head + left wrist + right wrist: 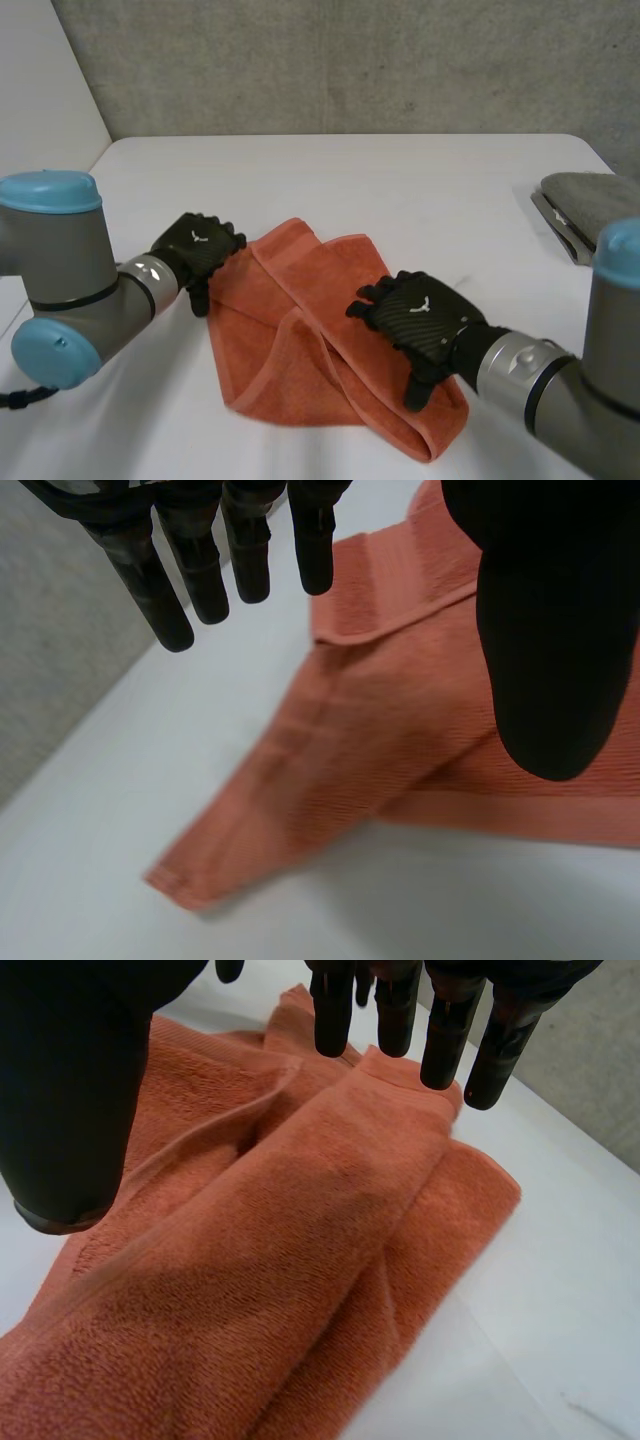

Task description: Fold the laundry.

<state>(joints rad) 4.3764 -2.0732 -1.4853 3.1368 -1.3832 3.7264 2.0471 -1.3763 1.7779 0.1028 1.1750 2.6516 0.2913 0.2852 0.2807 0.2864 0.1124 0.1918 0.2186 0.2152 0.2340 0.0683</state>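
An orange towel (300,340) lies loosely folded in the middle of the white table (400,190), with a long fold running along it. My left hand (198,250) is moving above the towel's left edge near its far corner. In the left wrist view its fingers (200,570) are straight and apart from the thumb, hovering above the towel (380,730) and holding nothing. My right hand (415,315) is over the towel's right half. In the right wrist view that hand (70,1080) is spread open just above the thick fold of the towel (300,1260).
A grey folded cloth (590,205) lies at the table's right edge. A concrete wall stands behind the table. Bare tabletop stretches beyond the towel, toward the wall.
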